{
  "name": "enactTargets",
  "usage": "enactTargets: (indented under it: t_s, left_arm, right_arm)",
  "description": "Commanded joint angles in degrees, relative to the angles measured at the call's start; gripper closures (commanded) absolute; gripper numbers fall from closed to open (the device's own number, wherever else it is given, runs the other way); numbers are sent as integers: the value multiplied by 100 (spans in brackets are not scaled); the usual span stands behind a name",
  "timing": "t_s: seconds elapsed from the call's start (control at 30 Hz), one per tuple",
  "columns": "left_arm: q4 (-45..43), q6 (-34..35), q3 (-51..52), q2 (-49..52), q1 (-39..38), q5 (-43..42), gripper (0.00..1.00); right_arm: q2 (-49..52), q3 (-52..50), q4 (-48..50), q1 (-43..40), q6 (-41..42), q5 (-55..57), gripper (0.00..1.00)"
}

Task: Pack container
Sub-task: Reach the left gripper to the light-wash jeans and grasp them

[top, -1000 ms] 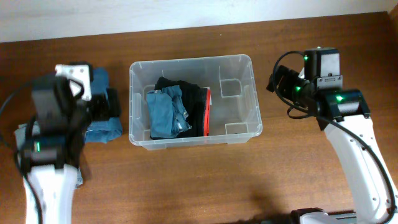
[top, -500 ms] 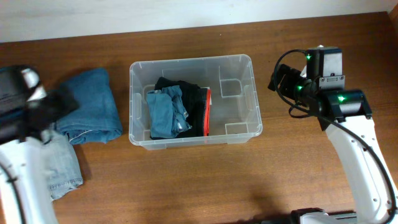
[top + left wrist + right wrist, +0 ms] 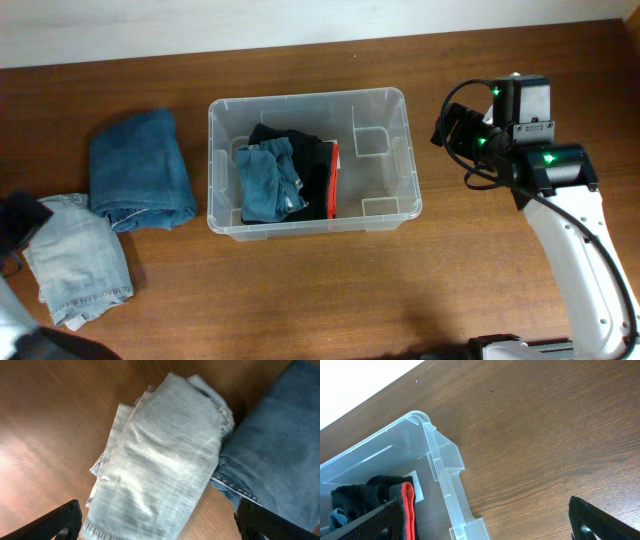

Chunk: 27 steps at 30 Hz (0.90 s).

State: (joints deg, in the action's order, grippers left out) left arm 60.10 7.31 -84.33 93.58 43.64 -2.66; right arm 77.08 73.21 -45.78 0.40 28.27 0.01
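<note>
The clear plastic container [image 3: 310, 98] stands mid-table. It holds a crumpled blue denim piece [image 3: 268, 185] and a black garment with red trim [image 3: 314, 168]. Its right part shows bare base. My left gripper [image 3: 160, 527] is open and empty, hovering over a folded light denim garment [image 3: 160, 460], which lies at the left edge in the overhead view [image 3: 78, 258]. My right gripper [image 3: 485, 525] is open and empty, above the bare table right of the container. The red trim [image 3: 408, 505] shows in the right wrist view.
Folded dark blue jeans [image 3: 140, 172] lie left of the container and touch the light denim; they also show in the left wrist view [image 3: 280, 455]. My left arm [image 3: 18, 222] is mostly off the left edge. My right arm [image 3: 520, 150] stands right of the container.
My left arm has swung from over the dark blue jeans out to the table's left edge, uncovering both denim garments. The right arm and the container's contents have not moved.
</note>
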Motion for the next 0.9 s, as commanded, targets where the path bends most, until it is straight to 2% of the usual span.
enactTargets:
  t_s: [0.0,0.1,0.27,0.57,0.87]
  left_arm:
    - [-87,-855,-109,468,627,-1329,2]
    - [-83,-1670,-107,833,1209,-2337,6]
    - [-57,-2433,-92,1196,1784,-2962,4]
    - [-177,-2824,-50,2459,1993,-3213,2]
    - [-505,-2824,-50,2949,1987,-2951,3]
  right_arm:
    - [-42,116,17,-44,-22,90,2]
    - [-42,116,17,-44,-22,90,2]
    - [-42,116,17,-44,-22,90,2]
    - [-42,116,17,-44,-22,90,2]
    - [-42,116,17,-44,-22,90,2]
